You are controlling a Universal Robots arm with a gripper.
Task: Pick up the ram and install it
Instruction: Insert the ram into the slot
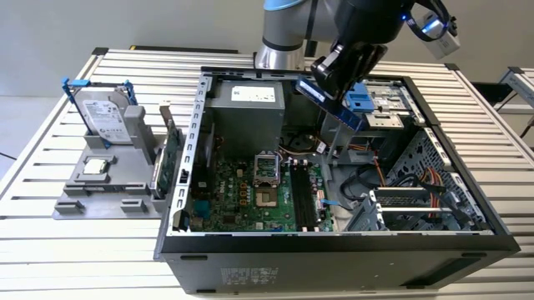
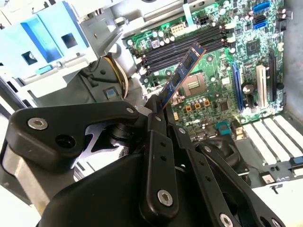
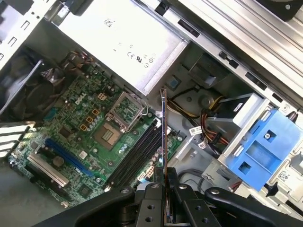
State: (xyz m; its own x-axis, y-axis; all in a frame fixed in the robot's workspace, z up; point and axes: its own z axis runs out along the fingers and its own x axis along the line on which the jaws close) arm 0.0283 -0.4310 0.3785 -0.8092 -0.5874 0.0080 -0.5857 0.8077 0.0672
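My gripper is shut on the ram, a slim blue-dark stick held tilted in the air above the open computer case, over its middle, towards the far side in the exterior view. In the second wrist view the ram juts out from the black fingertips towards the green motherboard. Seen edge-on in the first wrist view, the ram hangs above the long black memory slots. Those slots lie lower, towards the near side in the exterior view, well apart from the stick.
A grey power supply and a blue drive caddy flank the gripper inside the case. Cables fill the right bay. Outside the case, on the exterior view's left, a grey fixture holds a hard drive and a green card.
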